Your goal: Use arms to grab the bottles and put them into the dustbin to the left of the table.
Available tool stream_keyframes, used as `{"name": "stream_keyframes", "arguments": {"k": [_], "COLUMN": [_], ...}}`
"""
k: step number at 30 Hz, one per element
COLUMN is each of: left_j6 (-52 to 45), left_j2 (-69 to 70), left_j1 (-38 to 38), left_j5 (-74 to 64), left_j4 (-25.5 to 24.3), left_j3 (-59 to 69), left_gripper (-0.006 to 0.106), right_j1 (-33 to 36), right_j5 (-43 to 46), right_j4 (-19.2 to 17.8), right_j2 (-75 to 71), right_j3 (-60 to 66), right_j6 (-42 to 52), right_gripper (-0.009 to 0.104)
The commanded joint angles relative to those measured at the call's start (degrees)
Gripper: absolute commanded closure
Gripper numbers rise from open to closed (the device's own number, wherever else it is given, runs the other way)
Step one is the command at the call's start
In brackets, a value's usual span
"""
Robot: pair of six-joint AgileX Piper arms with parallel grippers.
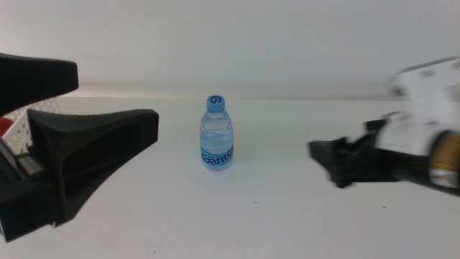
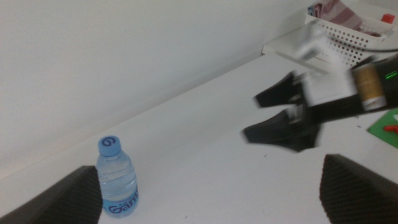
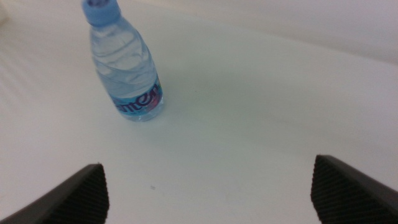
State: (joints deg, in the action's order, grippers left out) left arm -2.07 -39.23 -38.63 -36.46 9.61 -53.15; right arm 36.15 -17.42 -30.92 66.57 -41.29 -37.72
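Observation:
A clear water bottle [image 1: 216,133] with a blue cap stands upright on the white table [image 1: 273,216], near its middle. It also shows in the left wrist view [image 2: 116,177] and the right wrist view [image 3: 124,68]. My left gripper [image 1: 115,99] is open and empty, left of the bottle and apart from it. My right gripper [image 1: 323,162] is open and empty, right of the bottle, blurred; the left wrist view shows it too [image 2: 252,116]. A strip of the white perforated dustbin [image 1: 21,129] shows behind the left gripper. The yellow tea bottle is out of view.
Something red [image 1: 6,126] shows at the dustbin's edge. In the left wrist view a white perforated basket [image 2: 348,31] with red and white things stands behind the right arm, and a green sheet [image 2: 385,127] lies beside it.

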Motion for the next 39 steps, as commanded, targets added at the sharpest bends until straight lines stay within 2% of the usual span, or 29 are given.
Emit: {"name": "stream_keyframes", "arguments": {"k": [1, 3, 4, 5, 7, 13, 20, 22, 26, 30, 34, 39], "left_j6": [0.04, 0.04, 0.04, 0.04, 0.04, 0.04, 0.04, 0.04, 0.04, 0.04, 0.04, 0.04], "left_j2": [0.21, 0.21, 0.21, 0.21, 0.21, 0.21, 0.21, 0.21, 0.21, 0.21, 0.21, 0.21], "left_j1": [-0.42, -0.42, -0.42, -0.42, -0.42, -0.42, -0.42, -0.42, -0.42, -0.42, -0.42, -0.42], "left_j5": [1.05, 1.05, 1.05, 1.05, 1.05, 1.05, 1.05, 1.05, 1.05, 1.05, 1.05, 1.05], "left_j4": [0.25, 0.25, 0.25, 0.25, 0.25, 0.25, 0.25, 0.25, 0.25, 0.25, 0.25, 0.25], "left_j3": [0.32, 0.32, 0.32, 0.32, 0.32, 0.32, 0.32, 0.32, 0.32, 0.32, 0.32, 0.32], "left_gripper": [0.007, 0.007, 0.007, 0.007, 0.007, 0.007, 0.007, 0.007, 0.007, 0.007, 0.007, 0.007], "right_j1": [0.94, 0.94, 0.94, 0.94, 0.94, 0.94, 0.26, 0.26, 0.26, 0.26, 0.37, 0.37], "right_j5": [-8.01, -11.99, -14.43, -17.53, -21.43, -37.13, -53.31, -54.30, -55.10, -55.45, -55.35, -55.35], "right_j4": [9.17, 16.71, 18.99, 20.97, 22.41, 23.09, 25.17, 25.06, 27.51, 27.59, 24.61, 24.56], "right_j2": [-6.79, -10.43, -11.97, -13.38, -14.89, -15.94, -16.35, -17.50, -19.74, -19.99, -19.99, -19.99], "right_j3": [-0.78, -1.43, -2.00, -2.87, -4.64, -13.52, -30.09, -31.51, -31.39, -31.39, -31.39, -31.39], "right_j6": [10.42, 16.51, 18.69, 20.35, 21.90, 26.32, 33.65, 35.69, 36.78, 37.72, 37.72, 37.72], "right_gripper": [0.009, 0.009, 0.009, 0.009, 0.009, 0.009, 0.010, 0.010, 0.010, 0.010, 0.010, 0.010]}}
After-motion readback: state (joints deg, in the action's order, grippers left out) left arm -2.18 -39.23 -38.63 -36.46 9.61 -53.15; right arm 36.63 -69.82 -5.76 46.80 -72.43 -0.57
